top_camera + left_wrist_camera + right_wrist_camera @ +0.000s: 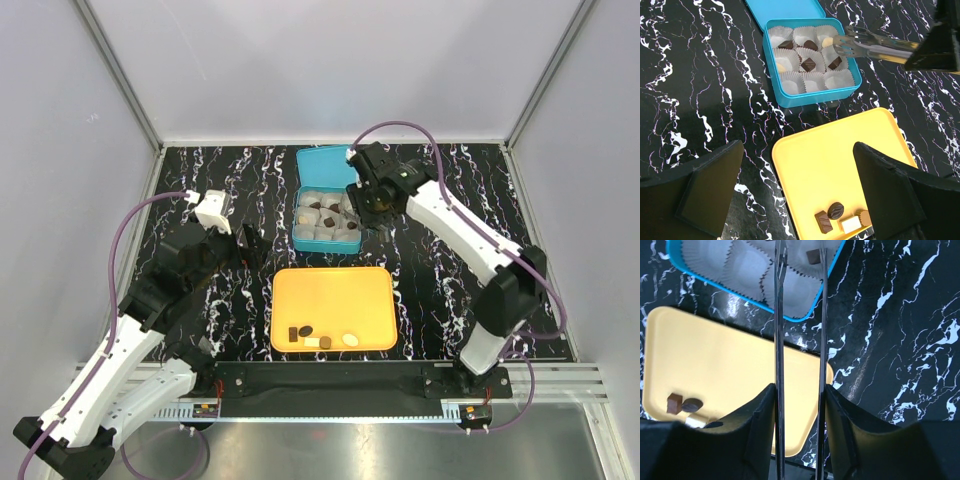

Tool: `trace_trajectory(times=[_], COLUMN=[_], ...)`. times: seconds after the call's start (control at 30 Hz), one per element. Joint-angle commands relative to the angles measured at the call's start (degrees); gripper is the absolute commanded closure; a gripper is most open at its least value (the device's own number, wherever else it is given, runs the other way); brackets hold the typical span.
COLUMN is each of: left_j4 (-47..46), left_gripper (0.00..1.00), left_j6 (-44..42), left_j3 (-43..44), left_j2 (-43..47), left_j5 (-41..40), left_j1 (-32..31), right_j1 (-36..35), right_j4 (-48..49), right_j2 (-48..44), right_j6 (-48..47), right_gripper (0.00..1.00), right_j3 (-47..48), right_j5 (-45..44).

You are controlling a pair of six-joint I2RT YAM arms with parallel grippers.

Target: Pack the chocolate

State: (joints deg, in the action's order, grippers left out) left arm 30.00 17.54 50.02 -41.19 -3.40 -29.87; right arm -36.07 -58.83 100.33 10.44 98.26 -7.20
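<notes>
Nearest to you, your left gripper (797,150) is standing wide open with nothing between its fingers (710,190). It is hovering over the black marbled table (430,290), just beside the left edge of the orange tray (340,290).

The tray is lying in front of the arm bases, and five chocolates (835,210) are sitting loose along its near edge. Three are dark and two are cream. One of them is partly hidden behind a finger in the left wrist view.

Farther out, your right gripper (800,390) is squeezing a pair of metal tongs (875,48). Its fingers are pressing on the two arms of the tongs and are only partly closed. The tongs are reaching over the right side of the blue tin (815,97), and their tips are standing apart. A dark chocolate is showing between the tips in the right wrist view. You cannot tell whether the tips are gripping it or only hovering above it.

The tin is sitting just beyond the tray and is holding nine white paper cups (814,80) in three rows of three. Six cups are filled: four with dark chocolates and, as far as the left wrist view shows, two with cream ones. The three cups in the near row are sitting empty.

Farthest away, the tin's lid (322,165) is lying open behind it.
</notes>
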Motion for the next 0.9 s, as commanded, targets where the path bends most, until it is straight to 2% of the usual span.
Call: trace_trajectory(times=[0.0, 0.13, 0.33, 0.6, 0.87], left_j4=[-2.4, -2.2, -2.0, -1.8, 2.2], left_gripper=[0.01, 0.01, 0.01, 0.01, 0.01], left_j6=[-0.8, -0.9, -0.9, -0.8, 1.2], left_j3=[-0.4, -0.3, -0.3, -0.3, 1.5], left_j2=[0.8, 0.7, 1.6, 1.8, -2.2], left_j5=[-0.6, -1.0, -3.1, -4.5, -8.5], left_j1=[0.2, 0.2, 0.2, 0.2, 0.2], right_j1=[-2.7, -8.9, -17.9, -22.8, -28.1], right_j4=[1.3, 2.0, 3.3, 9.4, 11.2], right_j2=[-8.2, -13.1, -17.9, -21.2, -19.5], right_j6=[0.6, 0.6, 3.3, 16.2, 22.3], right_gripper=[0.52, 0.53, 0.52, 0.51, 0.51], right_j3=[-3.7, -9.7, -18.1, -25.0, -25.3], right_j5=[3.8, 2.3, 6.0, 9.9, 8.5])
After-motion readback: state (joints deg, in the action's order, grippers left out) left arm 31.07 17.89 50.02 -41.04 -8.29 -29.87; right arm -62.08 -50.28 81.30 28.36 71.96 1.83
